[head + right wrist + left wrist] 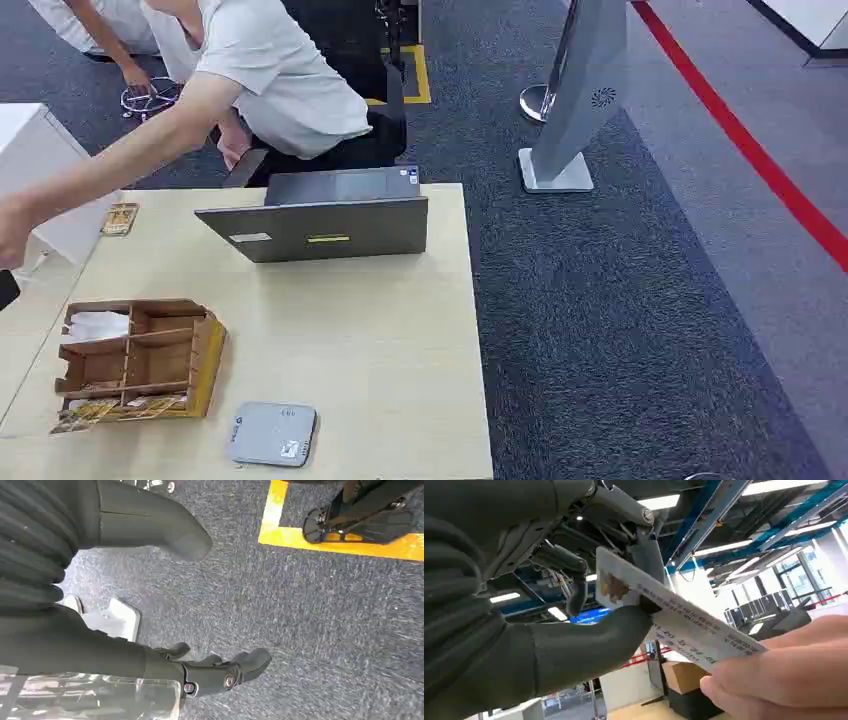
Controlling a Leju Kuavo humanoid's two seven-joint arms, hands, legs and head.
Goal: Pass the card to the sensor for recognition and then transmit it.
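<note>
The robot's left hand is raised toward the ceiling and pinches a white printed card between its thick grey thumb and a darker finger. A person's fingers grip the card's far end, so both hold it at once. The robot's right hand hangs over dark grey carpet, fingers apart and holding nothing. In the head view, the person's arm reaches across the corner of a pale wooden bench. On the bench sit a flat grey sensor at the near edge, a wooden card holder beside it, and an open laptop at the far side.
</note>
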